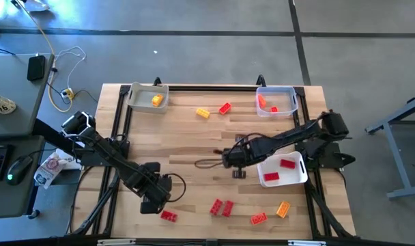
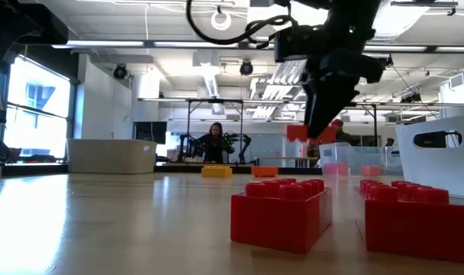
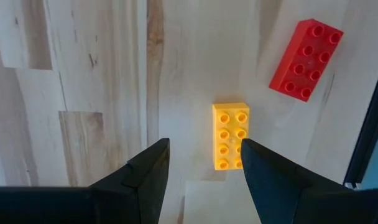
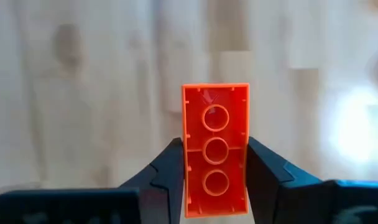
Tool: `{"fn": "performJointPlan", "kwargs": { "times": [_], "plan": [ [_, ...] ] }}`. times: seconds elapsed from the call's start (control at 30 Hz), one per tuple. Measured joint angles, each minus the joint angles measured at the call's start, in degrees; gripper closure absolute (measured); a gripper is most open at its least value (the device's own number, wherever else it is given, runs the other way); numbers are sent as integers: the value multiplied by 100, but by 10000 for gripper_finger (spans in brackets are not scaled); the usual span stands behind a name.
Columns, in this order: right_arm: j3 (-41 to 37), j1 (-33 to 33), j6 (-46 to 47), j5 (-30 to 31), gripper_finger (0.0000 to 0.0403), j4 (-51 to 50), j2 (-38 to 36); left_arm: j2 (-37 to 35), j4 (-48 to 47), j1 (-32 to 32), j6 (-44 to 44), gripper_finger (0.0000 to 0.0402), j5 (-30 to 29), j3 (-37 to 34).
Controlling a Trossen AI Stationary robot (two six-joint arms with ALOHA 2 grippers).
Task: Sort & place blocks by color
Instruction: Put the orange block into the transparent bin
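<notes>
From above, a few blocks are seen sorted: one yellow in the far-left tray (image 1: 147,96), reds in the two right trays (image 1: 282,169); others remain loose. Across the table, the right gripper (image 2: 323,126) is raised. At its wrist, an orange block (image 4: 216,149) is clamped. The left gripper (image 3: 204,171) is partly open over a yellow block (image 3: 230,135).

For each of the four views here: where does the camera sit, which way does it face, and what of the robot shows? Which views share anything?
High: overhead, straight down on the table; both arms show.
Low: at tabletop height, level across into the room; the right gripper hangs in from above.
Left wrist: looks down past its open fingers at a yellow block.
Right wrist: looks down past its fingers, shut on an orange-red block.
Shared: low view shows that held block too.
</notes>
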Motion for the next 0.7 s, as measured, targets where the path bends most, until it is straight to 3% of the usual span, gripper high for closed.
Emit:
{"fn": "performJointPlan", "kwargs": {
  "times": [0.27,0.47,0.7],
  "plan": [
    [0,-648,466,1325,298,-977,-831,0,-2,-2,0,216,-118,0],
    [0,-1373,1131,2691,298,-1479,-1318,0,0,-2,0,216,-120,0],
    [2,-2432,1462,3158,298,-1751,-1458,0,4,-2,0,216,-120,0]
  ]
}}
